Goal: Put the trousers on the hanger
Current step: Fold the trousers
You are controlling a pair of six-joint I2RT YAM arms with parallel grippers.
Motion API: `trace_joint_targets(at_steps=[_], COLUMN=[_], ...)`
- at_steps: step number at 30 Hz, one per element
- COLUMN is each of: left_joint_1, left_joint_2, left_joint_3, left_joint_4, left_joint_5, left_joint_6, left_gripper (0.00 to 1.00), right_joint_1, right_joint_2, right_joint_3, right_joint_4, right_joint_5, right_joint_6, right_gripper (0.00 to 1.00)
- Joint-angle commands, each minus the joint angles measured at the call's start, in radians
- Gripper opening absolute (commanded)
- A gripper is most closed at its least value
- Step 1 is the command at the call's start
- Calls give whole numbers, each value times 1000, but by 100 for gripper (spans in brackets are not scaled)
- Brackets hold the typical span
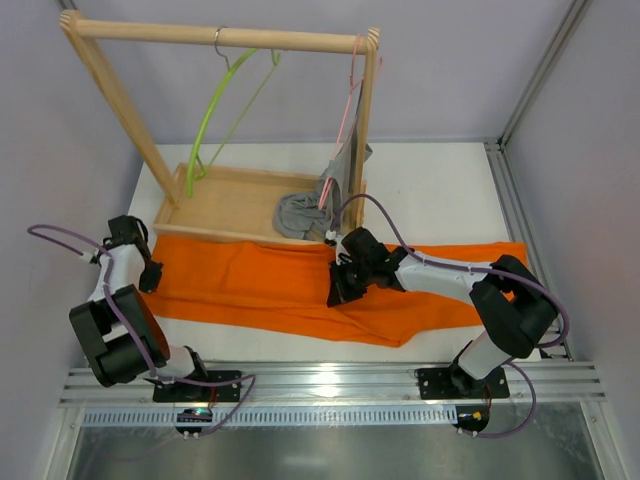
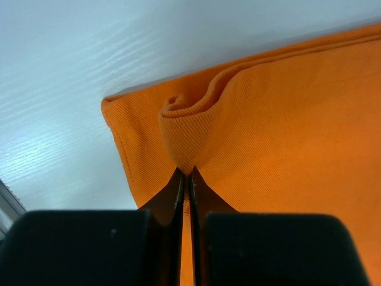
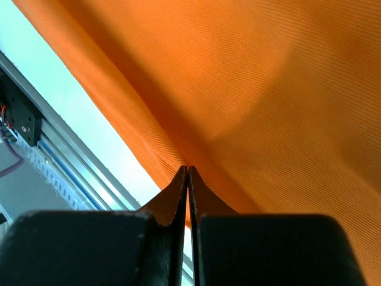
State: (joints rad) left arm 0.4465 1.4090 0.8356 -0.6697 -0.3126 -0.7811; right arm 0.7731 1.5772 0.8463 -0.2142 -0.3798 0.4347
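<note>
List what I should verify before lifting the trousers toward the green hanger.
1. Left gripper shut on a bunched fold at the corner of the trousers: ok.
2. Right gripper shut on the trousers' edge: ok.
3. Trousers off the table: not ok, they lie spread across it.
4. Hanger hooked on the rack rail and bare: ok.
5. Grey garment on the pink hanger clear of the right arm's path: cannot tell, it hangs close behind.

trousers (image 1: 260, 285) lying across table (image 1: 440, 190), before tray (image 1: 225, 200); hanger (image 1: 215, 110) hanging left on rack rail (image 1: 200, 33), second hanger (image 1: 350, 90) with garment (image 1: 300, 210) hanging right
</note>
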Motion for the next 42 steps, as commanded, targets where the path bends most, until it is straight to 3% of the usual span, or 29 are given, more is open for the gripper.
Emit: trace_joint_targets(at_steps=[1, 6, 12, 19, 23, 27, 29, 33, 36, 42], left_joint_1=[3, 3, 3, 4, 3, 3, 3, 8, 32, 76], left_joint_2=[-82, -174, -189, -35, 41, -16, -48, -77, -61, -74], left_joint_3=[72, 115, 111, 95, 174, 180, 180, 175, 160, 134], left_joint_4=[-19, -74, -133, -106, -172, -134, -111, -128, -126, -125], left_joint_5=[-86, -180, -183, -91, -120, -125, -105, -155, -111, -68], left_joint_6=[32, 106, 175, 206, 209, 229, 258, 256, 244, 213], left_gripper=[1, 0, 0, 1, 15, 43, 50, 51, 51, 53], right_joint_1=[5, 15, 40, 127, 132, 134, 134, 132, 132, 109], right_joint_2=[-28, -31, -32, -57, -83, -135, -146, -155, -138, -163], right_joint_3=[-10, -38, -55, -36, -52, -44, -33, -3, 14, 49], right_joint_4=[15, 50, 70, -1, 9, 24, 29, 12, -2, -45], right_joint_5=[-40, -111, -165, -105, -42, 41, 41, 53, 70, 306], right_joint_6=[-39, -36, -45, -119, -100, -60, -56, -67, -68, 24], right_gripper=[4, 4, 4, 4, 4, 4, 4, 4, 4, 7])
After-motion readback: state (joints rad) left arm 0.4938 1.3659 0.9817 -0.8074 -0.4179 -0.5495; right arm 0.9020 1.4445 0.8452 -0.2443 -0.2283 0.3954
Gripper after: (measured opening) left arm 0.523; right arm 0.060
